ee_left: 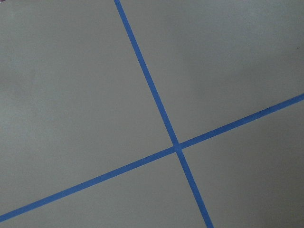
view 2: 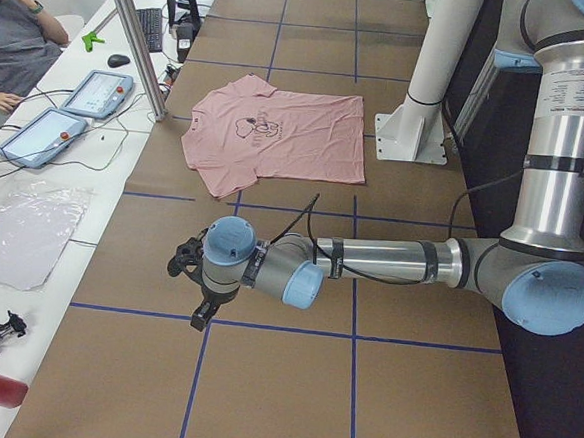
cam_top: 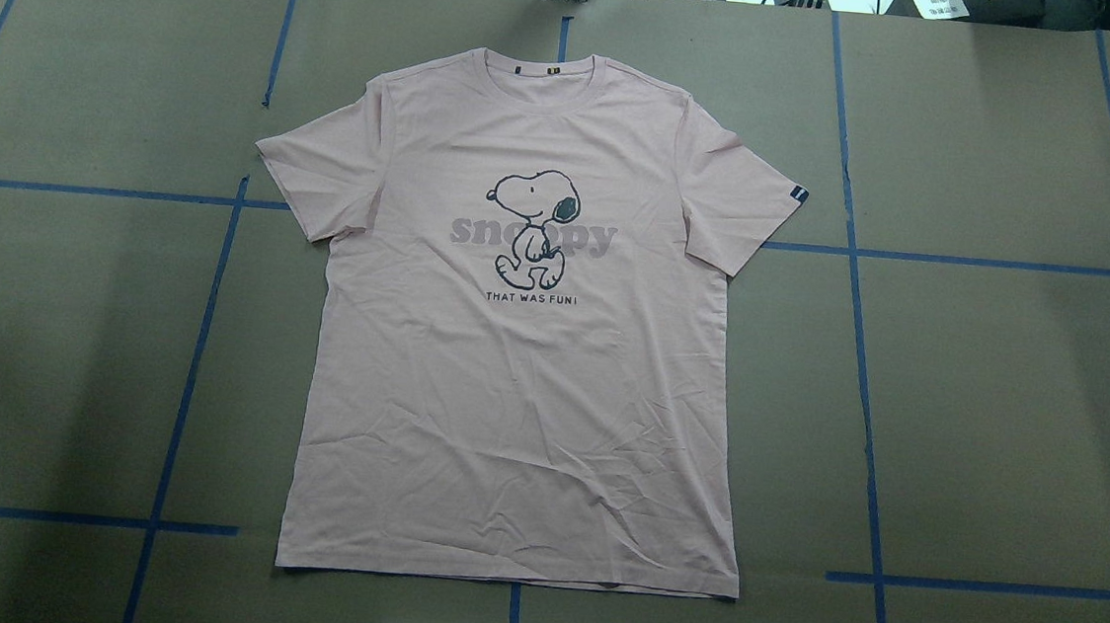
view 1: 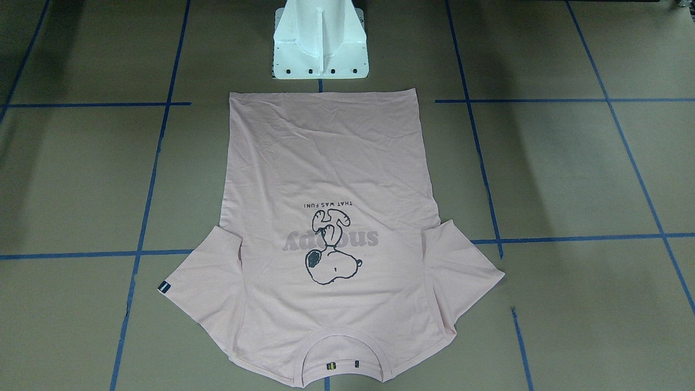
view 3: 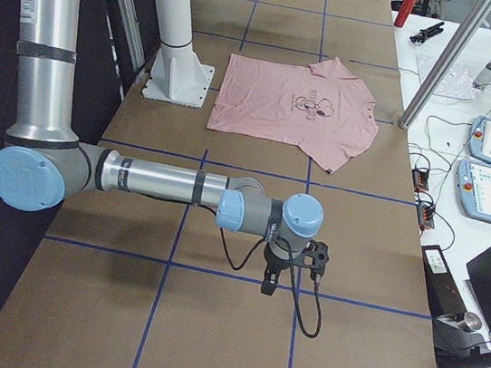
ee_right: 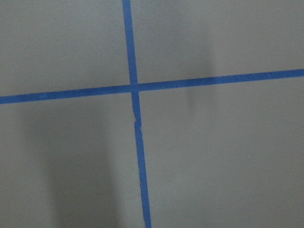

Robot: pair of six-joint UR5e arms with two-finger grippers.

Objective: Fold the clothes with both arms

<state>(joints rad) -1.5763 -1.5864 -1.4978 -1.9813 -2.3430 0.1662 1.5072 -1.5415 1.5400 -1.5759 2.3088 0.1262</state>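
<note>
Table [cam_top: 1005,387]: brown paper, gridded with blue tape [cam_top: 862,395].
T-shirt [cam_top: 518,398]: flat mid-table, print up, hem just beside the white pedestal [view 1: 320,38].
Left arm [view 2: 369,260]: low over a tape crossing, well apart from the T-shirt; its jaws are apart.
Right arm [view 3: 154,180]: same pose at the opposite end; jaws equally apart.

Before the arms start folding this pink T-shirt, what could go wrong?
The pale pink short-sleeved T-shirt is creased near its hem; folding could press those creases in. That hem lies close to the white bolted pedestal base, so grasping its corners might be tight.
</note>
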